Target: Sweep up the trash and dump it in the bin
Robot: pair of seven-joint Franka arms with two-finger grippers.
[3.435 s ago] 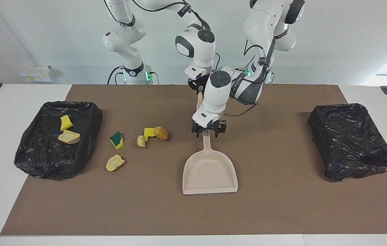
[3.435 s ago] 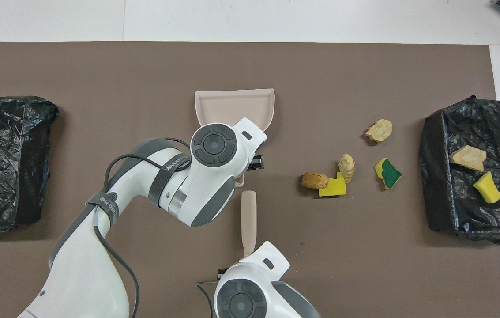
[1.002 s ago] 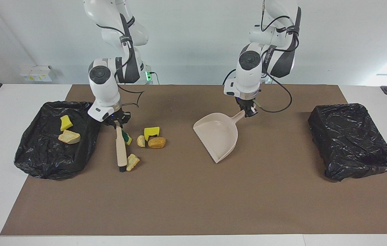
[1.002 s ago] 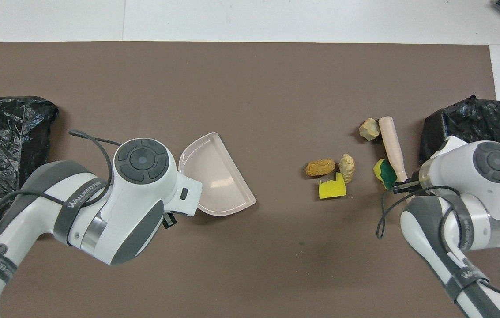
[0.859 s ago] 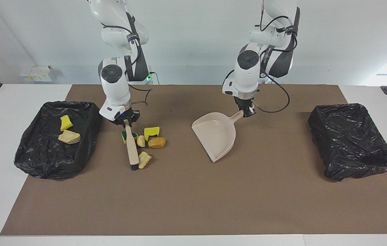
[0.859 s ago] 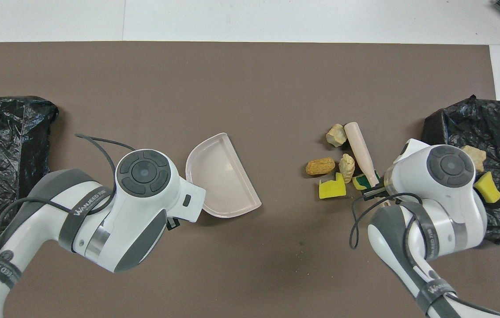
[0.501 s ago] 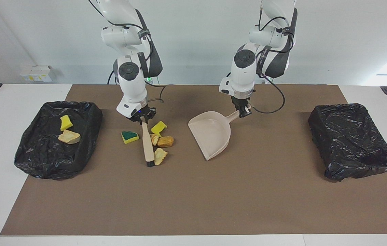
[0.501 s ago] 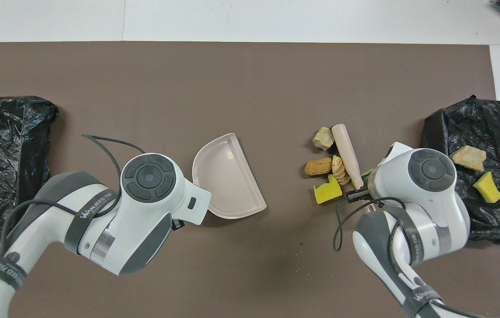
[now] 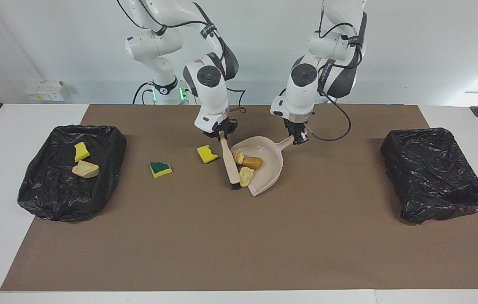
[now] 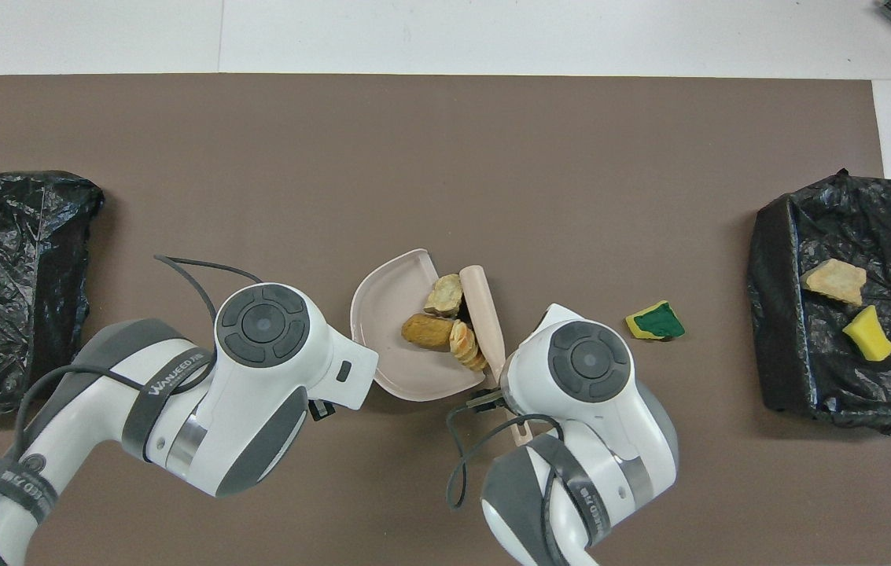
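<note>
My right gripper (image 9: 221, 136) is shut on a beige brush (image 9: 229, 162), whose bristle end rests at the dustpan's open edge. My left gripper (image 9: 300, 138) is shut on the handle of the beige dustpan (image 9: 271, 171), which lies on the brown mat. Three tan bread-like lumps (image 9: 252, 162) lie in the pan, also seen in the overhead view (image 10: 428, 330). A yellow sponge piece (image 9: 207, 153) lies on the mat beside the brush. A green-and-yellow sponge piece (image 9: 160, 169) lies nearer the right arm's end (image 10: 653, 322).
A black-bagged bin (image 9: 114, 147) at the right arm's end holds a yellow sponge piece (image 9: 81, 151) and a tan lump (image 9: 85, 169). A second black-bagged bin (image 9: 433, 169) stands at the left arm's end. White table shows around the mat.
The right gripper swept the brush toward the left arm's end and pushed three tan lumps into the dustpan. The two sponge pieces stayed on the mat. The dustpan swung round so that its open edge now faces the brush.
</note>
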